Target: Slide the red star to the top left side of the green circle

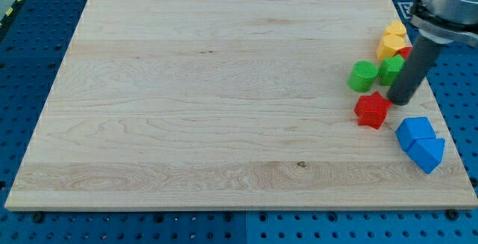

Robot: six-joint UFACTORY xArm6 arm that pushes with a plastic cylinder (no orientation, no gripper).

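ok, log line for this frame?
tip right of red star | green circle above star | star not yet top-left of circle

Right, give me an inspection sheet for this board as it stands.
Surface: pale wooden board, bare on the view's left and centre.
Job's things: red star block just below the green circle block, towards the view's right.
Clutter: second green block, two yellow blocks, two blue blocks, a red block's edge behind the rod.
Gripper: none; my tip is right of the red star.
Cables: nothing seen.
Surroundings: blue perforated base.
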